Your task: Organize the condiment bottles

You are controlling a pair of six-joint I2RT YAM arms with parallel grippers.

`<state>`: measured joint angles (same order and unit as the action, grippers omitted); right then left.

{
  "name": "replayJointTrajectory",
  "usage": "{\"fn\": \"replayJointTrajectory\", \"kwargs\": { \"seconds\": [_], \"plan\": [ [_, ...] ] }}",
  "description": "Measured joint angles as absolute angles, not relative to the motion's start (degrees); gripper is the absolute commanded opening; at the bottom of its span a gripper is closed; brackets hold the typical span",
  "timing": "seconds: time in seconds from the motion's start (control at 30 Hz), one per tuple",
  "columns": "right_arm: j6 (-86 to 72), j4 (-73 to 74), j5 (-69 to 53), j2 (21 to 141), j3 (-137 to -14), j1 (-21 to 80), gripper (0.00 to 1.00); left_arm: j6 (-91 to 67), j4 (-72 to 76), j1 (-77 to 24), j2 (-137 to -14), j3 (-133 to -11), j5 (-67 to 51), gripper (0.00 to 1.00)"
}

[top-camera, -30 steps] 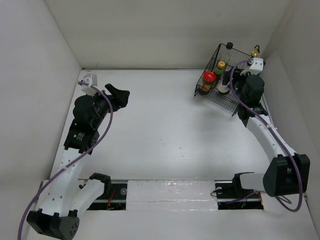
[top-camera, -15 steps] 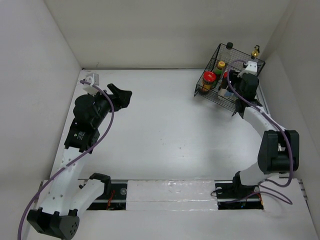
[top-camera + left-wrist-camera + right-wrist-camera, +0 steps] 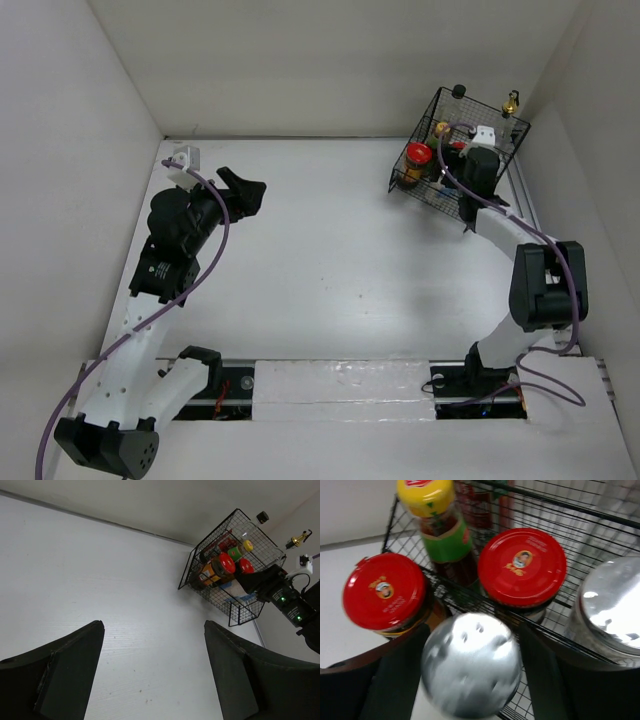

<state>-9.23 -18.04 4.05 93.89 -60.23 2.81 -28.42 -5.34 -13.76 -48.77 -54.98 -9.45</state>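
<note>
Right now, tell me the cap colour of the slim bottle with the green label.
Yellow. The bottle cap shows best in the right wrist view.

The red lids (image 3: 522, 566) look glossy, the shaker cap (image 3: 471, 664) polished metal, the table (image 3: 330, 250) matt.

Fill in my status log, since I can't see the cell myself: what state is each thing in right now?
left tool, open, empty.
right tool, shut on the silver-capped shaker.
silver-capped shaker, capped, gripped at the rack's front.
red-lidded jars, lidded, upright in the rack.
yellow-capped bottle, capped, upright in the rack.
second shaker, capped, in the rack.
black wire rack, partly filled.
</note>
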Motion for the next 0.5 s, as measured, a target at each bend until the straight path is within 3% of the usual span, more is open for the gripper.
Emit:
{"fn": "replayJointTrajectory", "kwargs": {
  "seconds": [0.13,0.5],
  "plan": [
    [-9.45,-18.39,4.49,93.89,-60.86,3.97,1.00,-28.36,-5.37,-13.76,-48.80,-54.98,-9.50,0.79],
    [-9.23,-14.96,8.43,83.68,-61.54,8.67,1.00,-28.51,-4.78,-13.76,-48.80,-54.83,-9.93,0.82]
  ]
}}
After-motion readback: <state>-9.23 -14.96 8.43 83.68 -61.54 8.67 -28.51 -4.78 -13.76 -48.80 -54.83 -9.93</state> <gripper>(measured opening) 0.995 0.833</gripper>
